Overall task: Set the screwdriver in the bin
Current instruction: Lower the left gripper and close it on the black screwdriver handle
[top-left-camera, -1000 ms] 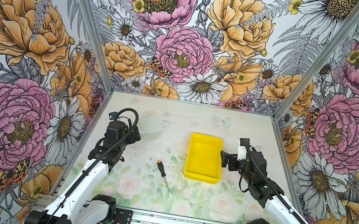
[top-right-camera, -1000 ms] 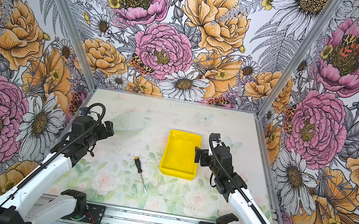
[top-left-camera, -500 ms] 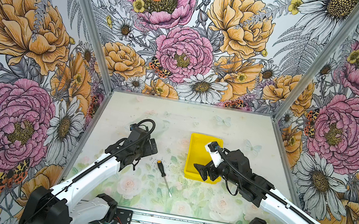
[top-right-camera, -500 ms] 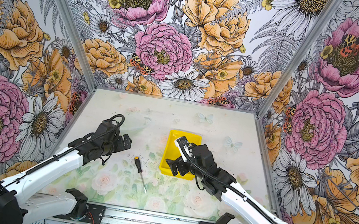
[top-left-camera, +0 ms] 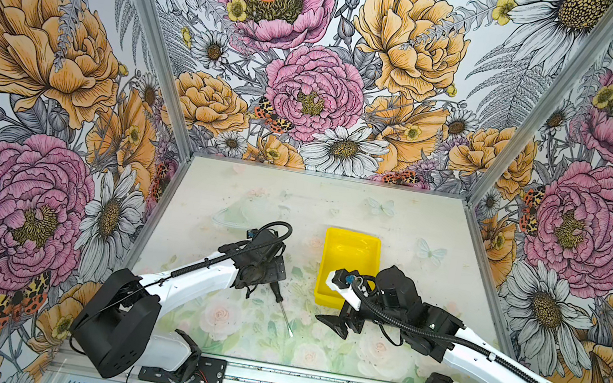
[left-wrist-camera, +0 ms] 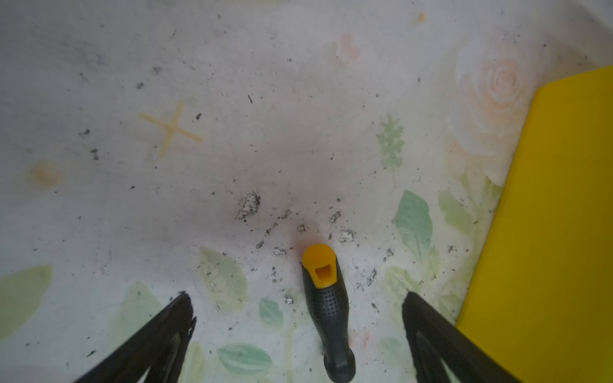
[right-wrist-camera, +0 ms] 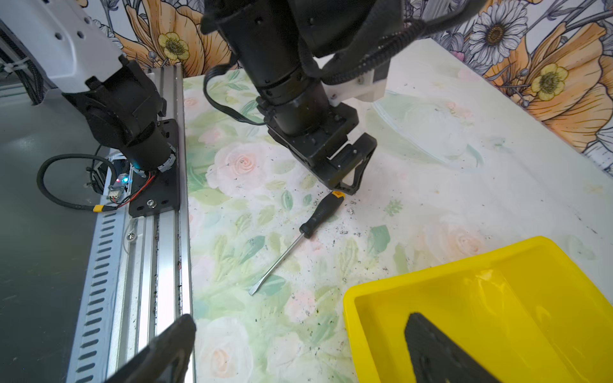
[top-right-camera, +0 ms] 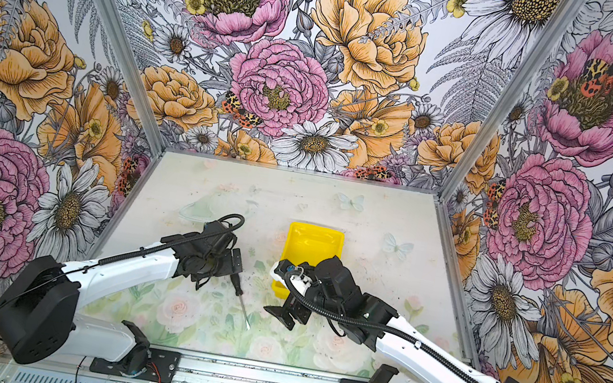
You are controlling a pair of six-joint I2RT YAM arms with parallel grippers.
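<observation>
Working over the floral tabletop (top-left-camera: pixel 416 228) beside the empty yellow bin (top-left-camera: pixel 349 250), with the right gripper (right-wrist-camera: pixel 302 320) hanging wide open and empty at its near corner. Poising the left gripper (left-wrist-camera: pixel 297 298), fully spread and empty, astride the black handle of the screwdriver (right-wrist-camera: pixel 311 223) lying flat on the tabletop near the bin. Probably risking a pinch too near the orange cap (left-wrist-camera: pixel 320 265), tipping the shaft down or rolling the handle free.
</observation>
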